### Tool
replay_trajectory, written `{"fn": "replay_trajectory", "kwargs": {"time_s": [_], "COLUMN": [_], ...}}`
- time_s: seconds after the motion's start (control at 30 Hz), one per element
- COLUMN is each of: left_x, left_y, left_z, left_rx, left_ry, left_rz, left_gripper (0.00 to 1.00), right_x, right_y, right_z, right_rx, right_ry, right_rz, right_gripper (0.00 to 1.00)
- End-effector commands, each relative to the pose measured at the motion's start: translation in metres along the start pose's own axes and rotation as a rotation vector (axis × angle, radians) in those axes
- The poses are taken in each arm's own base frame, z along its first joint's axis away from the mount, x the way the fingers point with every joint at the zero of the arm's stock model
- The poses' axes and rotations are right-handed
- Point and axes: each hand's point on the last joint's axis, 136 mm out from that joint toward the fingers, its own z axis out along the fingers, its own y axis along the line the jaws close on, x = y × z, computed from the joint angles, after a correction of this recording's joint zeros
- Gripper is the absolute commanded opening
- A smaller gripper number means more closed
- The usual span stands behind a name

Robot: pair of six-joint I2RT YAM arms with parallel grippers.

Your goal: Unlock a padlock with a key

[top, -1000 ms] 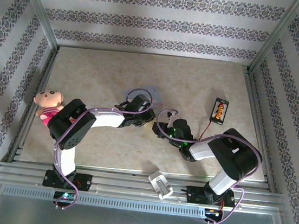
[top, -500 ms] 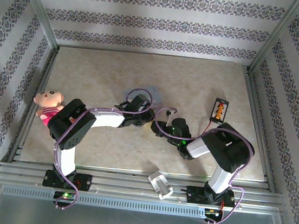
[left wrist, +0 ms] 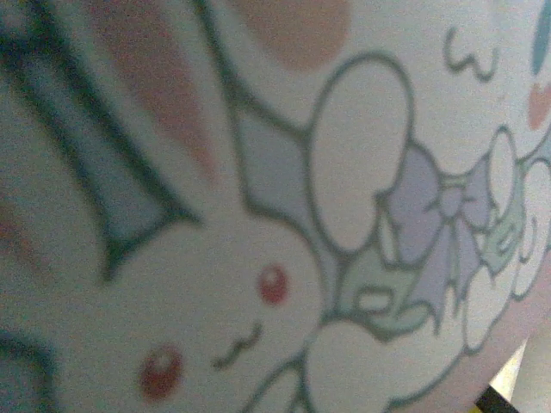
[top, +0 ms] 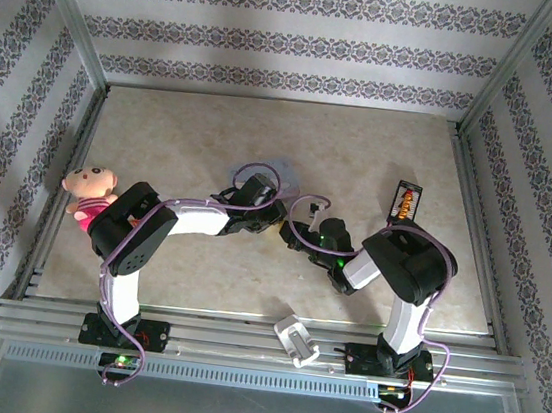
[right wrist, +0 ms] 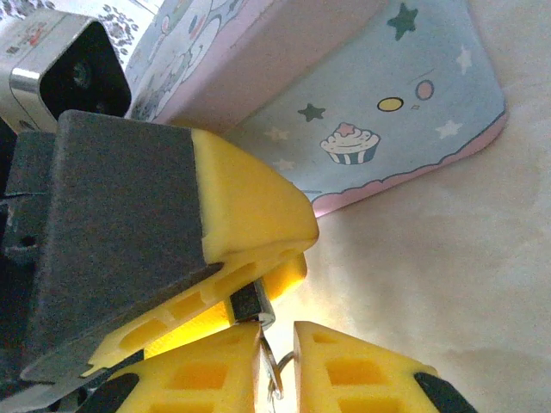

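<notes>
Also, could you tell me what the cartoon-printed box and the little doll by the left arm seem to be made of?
The box: probably thin painted metal, smooth satin finish with printed stars and a cupcake, thin pink edge; plastic possible. The doll: soft plush fabric, judging by its rounded, fuzzy outline.

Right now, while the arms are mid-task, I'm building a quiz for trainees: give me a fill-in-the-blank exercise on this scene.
On the table, the plush doll lies at the ____ edge.
The battery holder lies beside the ____ arm.
Among stars, the tin box shows a drawn ____.
The padlock sits between fingers coloured ____.
Missing: left, right, cupcake, yellow.
</notes>
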Motion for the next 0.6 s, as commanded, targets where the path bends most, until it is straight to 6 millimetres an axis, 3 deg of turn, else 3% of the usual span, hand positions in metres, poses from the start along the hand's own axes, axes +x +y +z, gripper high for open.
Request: {"fn": "replay_trajectory", "kwargs": {"time_s": [0.0,0.4,0.57], "left_x": [0.023,0.023,0.023], "left_y": [0.003,0.005,0.003], "left_z": [0.003,0.003,0.003], "left_rx": [0.018,0.017,0.032], "left_ry": [0.114,0.114,0.116], "left_rz": [-0.059,-0.057,-0.060], "left_gripper": [0.00,0.00,0.00], "right_x": [-0.005,-0.008,-0.012], "right_y": [0.002,-0.003,-0.008], "right_z": [0.000,0.000,0.002], "right_rx": [-0.042,-0.069,-0.061], "right_ry": [-0.029,-0.054,-0.062], "right_rz": [0.029,0.092,0.205], "right_gripper": [0.18,0.10,0.06]}}
